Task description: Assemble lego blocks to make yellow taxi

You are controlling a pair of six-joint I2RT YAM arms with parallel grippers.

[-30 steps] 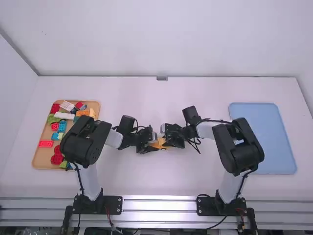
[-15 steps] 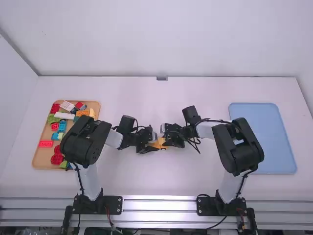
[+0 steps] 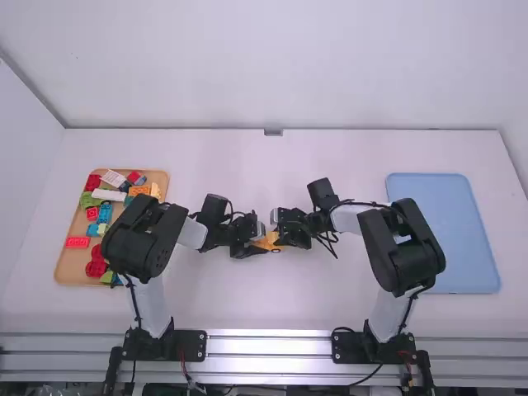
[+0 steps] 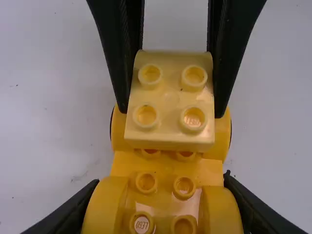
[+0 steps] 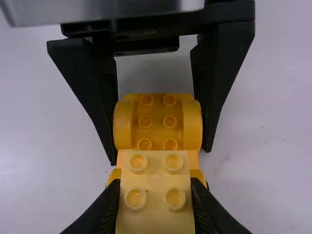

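Arms lean inward, seemingly low: left pincer clamps chassis, right pincer pale block.

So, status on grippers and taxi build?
Left gripper shut on car base. Right gripper shut on pale block, over base's end, seating unclear. No obstruction seen.

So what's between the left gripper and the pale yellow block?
A short stretch of the car's yellow studded base; the left wrist view shows that.

1 view looks down from high; 2 close wrist views share blocks.
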